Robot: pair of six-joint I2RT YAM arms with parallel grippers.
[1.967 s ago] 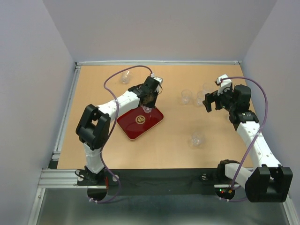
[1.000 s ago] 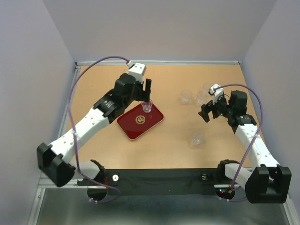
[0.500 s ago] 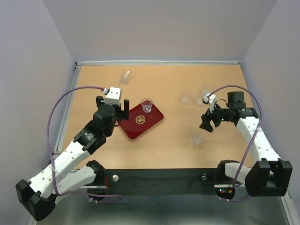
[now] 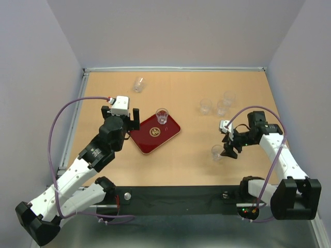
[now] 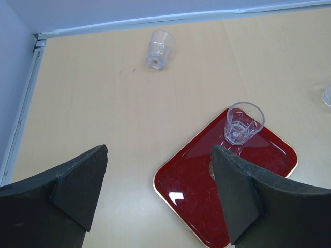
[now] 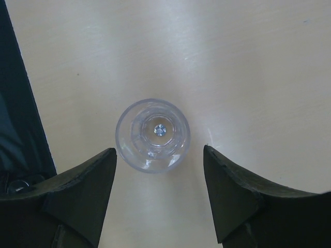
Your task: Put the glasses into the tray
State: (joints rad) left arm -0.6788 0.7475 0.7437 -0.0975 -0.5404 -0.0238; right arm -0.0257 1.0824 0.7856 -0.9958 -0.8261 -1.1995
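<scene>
The dark red tray (image 4: 147,141) lies left of the table's middle, with one clear glass (image 4: 162,115) upright on its far corner. My left gripper (image 4: 120,117) hangs open to the tray's left, holding nothing. In the left wrist view the tray (image 5: 194,194) and its glass (image 5: 242,123) sit ahead of the right finger of that gripper (image 5: 159,154). My right gripper (image 4: 227,145) is open beside a lone glass (image 4: 216,152). From the right wrist that glass (image 6: 152,135) stands upright, its near rim between my spread fingertips (image 6: 159,152), touching neither.
Another glass (image 4: 138,84) lies on its side far left near the back edge, also seen in the left wrist view (image 5: 159,49). Three more glasses (image 4: 206,106) (image 4: 222,107) (image 4: 229,97) cluster at the back right. A black strip (image 6: 18,103) borders the table near the right gripper.
My left arm has drawn back from the tray, leaving the glass standing on it. The right gripper has come down and toward me to the lone glass, its jaws narrowing somewhat.
</scene>
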